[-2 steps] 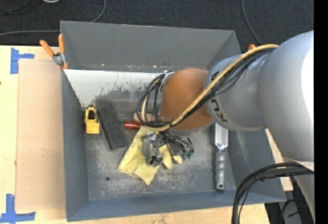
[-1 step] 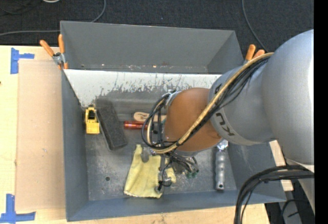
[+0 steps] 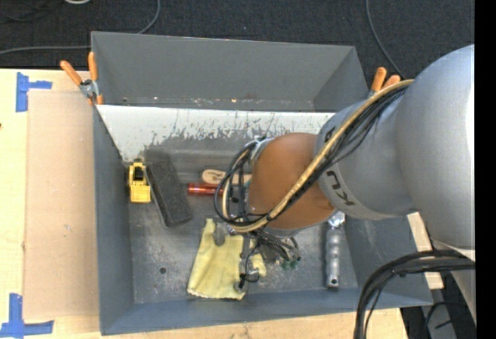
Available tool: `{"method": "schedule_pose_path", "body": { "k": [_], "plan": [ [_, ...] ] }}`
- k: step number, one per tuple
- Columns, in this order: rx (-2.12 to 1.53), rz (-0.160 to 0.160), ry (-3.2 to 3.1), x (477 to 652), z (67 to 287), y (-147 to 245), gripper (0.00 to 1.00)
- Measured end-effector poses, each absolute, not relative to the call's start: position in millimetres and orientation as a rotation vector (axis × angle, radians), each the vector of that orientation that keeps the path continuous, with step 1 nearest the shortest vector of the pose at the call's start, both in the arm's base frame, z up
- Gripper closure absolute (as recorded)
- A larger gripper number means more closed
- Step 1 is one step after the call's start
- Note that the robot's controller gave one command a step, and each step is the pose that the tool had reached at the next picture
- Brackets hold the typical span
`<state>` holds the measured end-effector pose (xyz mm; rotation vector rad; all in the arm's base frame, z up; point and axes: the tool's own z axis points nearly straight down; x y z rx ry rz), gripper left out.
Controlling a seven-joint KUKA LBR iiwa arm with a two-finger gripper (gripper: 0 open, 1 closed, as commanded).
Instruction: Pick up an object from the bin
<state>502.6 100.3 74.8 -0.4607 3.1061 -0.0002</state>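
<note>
My gripper (image 3: 246, 271) hangs below the orange wrist cover, low over the front middle of the bin. Its dark fingers reach down to the right edge of a crumpled yellow cloth (image 3: 215, 265) lying on the bin floor. A small dark and green thing (image 3: 284, 255) lies just right of the fingers. Whether the cloth sits between the fingers is hidden by the wrist and cables.
A grey metal cylinder (image 3: 332, 253) lies at the front right. A dark grey block (image 3: 169, 190) and a yellow tape measure (image 3: 139, 182) lie at the left. A red-handled tool (image 3: 203, 189) and a tan piece (image 3: 214, 175) lie near the middle, partly under the arm.
</note>
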Motion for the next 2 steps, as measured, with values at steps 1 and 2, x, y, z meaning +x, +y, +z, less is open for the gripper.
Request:
{"method": "schedule_pose_path", "body": {
  "k": [1,2],
  "plan": [
    [-0.550,0.000,3.091,510.9,94,88,0.00],
    [-0.526,0.000,3.102,504.8,69,94,0.00]
  ]
}}
